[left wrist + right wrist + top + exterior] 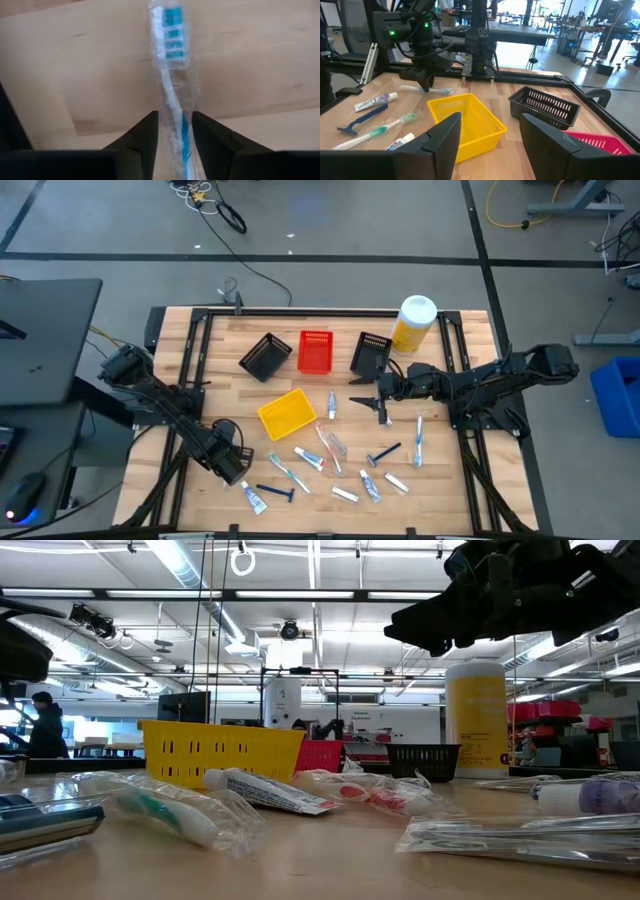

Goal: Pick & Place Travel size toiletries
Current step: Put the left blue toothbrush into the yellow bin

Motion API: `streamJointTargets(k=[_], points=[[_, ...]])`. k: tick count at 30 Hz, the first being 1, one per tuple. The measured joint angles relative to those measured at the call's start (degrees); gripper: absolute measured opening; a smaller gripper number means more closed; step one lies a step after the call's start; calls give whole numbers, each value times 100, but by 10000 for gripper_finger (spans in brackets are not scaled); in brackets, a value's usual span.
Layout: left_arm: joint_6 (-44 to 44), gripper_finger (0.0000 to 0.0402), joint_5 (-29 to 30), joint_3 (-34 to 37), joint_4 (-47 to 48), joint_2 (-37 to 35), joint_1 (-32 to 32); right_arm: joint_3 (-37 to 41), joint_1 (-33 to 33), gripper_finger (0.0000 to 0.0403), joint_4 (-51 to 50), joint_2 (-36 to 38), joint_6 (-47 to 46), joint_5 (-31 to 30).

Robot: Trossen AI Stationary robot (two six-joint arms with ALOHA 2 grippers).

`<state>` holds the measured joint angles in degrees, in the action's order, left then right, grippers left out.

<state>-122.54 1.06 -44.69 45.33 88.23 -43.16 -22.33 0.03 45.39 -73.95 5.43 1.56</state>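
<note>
Left wrist view: left gripper (175, 135) straddles a wrapped toothbrush (172, 75) lying on the wooden table (90, 65), fingers near the handle, grip unclear. Right gripper (490, 135) hovers open, empty, above the yellow basket (470, 122).

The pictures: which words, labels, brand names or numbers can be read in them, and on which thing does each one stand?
No text can be read.
Big yellow bottle: the label is blurred.
Small white tube on the table: the print is too small to read.
Wrapped toothbrush between the left gripper fingers: no print shows.
Mesh baskets, such as the yellow basket: no labels.
</note>
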Motion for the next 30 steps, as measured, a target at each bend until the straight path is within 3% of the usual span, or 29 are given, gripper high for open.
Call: streamJointTargets(k=[11, 25, 30], points=[[15, 25, 652, 20, -45, 0, 0, 1, 0, 216, -1, 0, -38, 2], [222, 18, 1475, 20, 11, 0, 0, 2, 0, 213, -13, 0, -154, 5], [489, 16, 1778, -330, 646, 0, 26, 2, 0, 207, -133, 0, -241, 4]])
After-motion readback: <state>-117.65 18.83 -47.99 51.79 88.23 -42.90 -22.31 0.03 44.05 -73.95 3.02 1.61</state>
